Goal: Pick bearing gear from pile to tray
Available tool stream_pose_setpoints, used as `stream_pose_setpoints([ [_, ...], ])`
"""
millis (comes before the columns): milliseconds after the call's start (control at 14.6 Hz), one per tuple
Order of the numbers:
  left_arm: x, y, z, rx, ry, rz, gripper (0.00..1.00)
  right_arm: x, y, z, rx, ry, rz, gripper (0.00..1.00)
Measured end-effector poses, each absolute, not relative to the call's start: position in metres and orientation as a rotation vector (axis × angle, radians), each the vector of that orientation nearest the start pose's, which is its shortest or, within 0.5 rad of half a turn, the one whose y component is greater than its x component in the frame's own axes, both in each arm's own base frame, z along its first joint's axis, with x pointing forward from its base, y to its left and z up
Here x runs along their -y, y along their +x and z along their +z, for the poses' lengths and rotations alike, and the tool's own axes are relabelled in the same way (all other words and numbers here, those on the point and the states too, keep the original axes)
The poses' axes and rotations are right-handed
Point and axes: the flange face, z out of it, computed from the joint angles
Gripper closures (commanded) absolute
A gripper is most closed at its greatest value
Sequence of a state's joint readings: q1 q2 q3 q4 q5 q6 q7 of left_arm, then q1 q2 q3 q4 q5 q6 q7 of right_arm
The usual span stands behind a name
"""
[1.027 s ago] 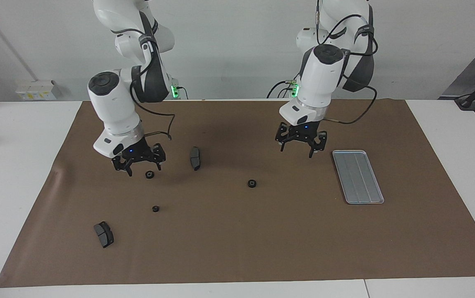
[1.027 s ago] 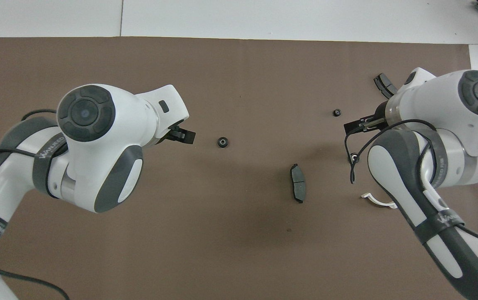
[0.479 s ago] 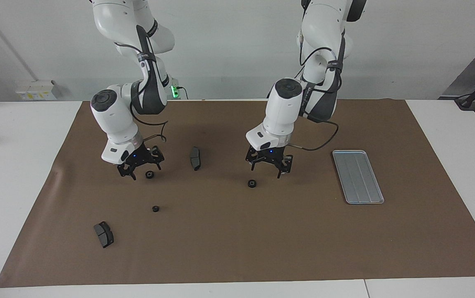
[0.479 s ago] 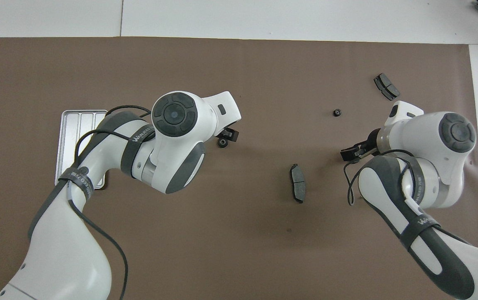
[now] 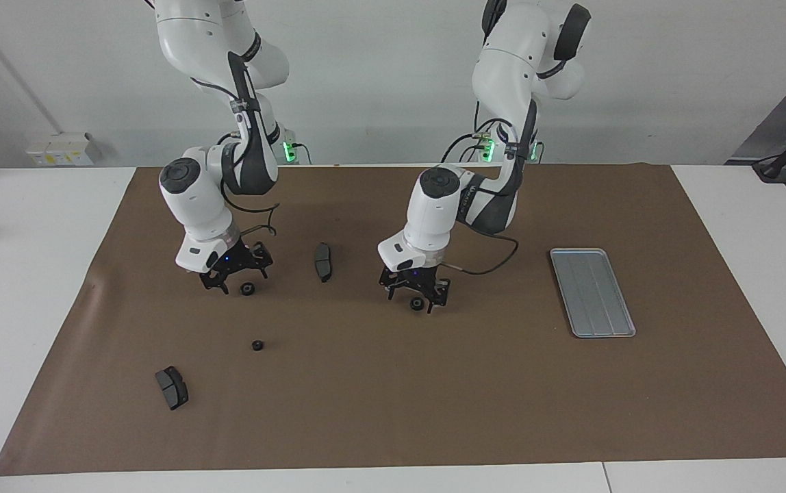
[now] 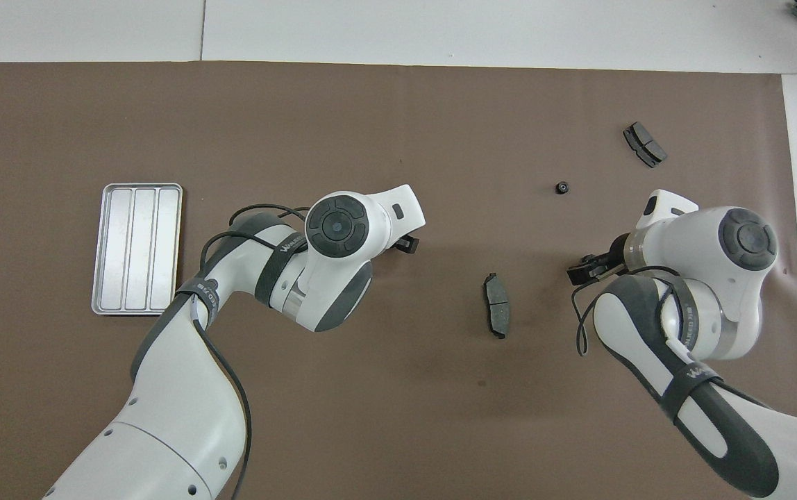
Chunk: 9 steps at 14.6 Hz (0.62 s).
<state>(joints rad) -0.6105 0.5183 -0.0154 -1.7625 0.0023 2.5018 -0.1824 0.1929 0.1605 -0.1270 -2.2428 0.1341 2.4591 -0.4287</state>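
Three small black bearing gears lie scattered on the brown mat. My left gripper [image 5: 415,298] is down at the mat and open, its fingers on either side of the middle gear [image 5: 418,303]; the wrist hides that gear in the overhead view. Toward the right arm's end, my right gripper [image 5: 233,279] hangs low and open, right beside a second gear [image 5: 247,288]. A third gear [image 5: 257,345] [image 6: 562,187] lies loose, farther from the robots. The silver grooved tray [image 5: 591,291] [image 6: 137,248] sits toward the left arm's end with nothing in it.
One dark brake pad [image 5: 322,261] [image 6: 496,304] lies between the two grippers. Another brake pad [image 5: 172,387] [image 6: 644,144] lies farther from the robots at the right arm's end. The brown mat [image 5: 434,397] covers most of the white table.
My left arm swung from beside the tray to the middle gear and came down around it. My right gripper sank a little lower beside its gear.
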Motion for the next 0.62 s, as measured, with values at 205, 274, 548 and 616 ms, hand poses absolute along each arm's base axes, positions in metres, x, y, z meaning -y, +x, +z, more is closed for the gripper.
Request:
stream_pose_setpoints([
  [205, 0.398, 0.553, 0.291, -0.705, -3.139, -0.326, 0.00, -0.034, 0.539, 0.292, 0.601, -3.033, -0.142, 0.49],
  [274, 0.398, 0.552, 0.291, -0.705, -3.139, -0.327, 0.00, -0.034, 0.538, 0.289, 0.600, -3.035, -0.146, 0.51],
  [548, 0.396, 0.548, 0.286, -0.707, -3.137, -0.309, 0.21, -0.034, 0.537, 0.287, 0.600, -3.036, -0.143, 0.56],
  [616, 0.396, 0.548, 0.286, -0.707, -3.136, -0.307, 0.47, -0.034, 0.537, 0.287, 0.600, -3.036, -0.143, 0.65],
])
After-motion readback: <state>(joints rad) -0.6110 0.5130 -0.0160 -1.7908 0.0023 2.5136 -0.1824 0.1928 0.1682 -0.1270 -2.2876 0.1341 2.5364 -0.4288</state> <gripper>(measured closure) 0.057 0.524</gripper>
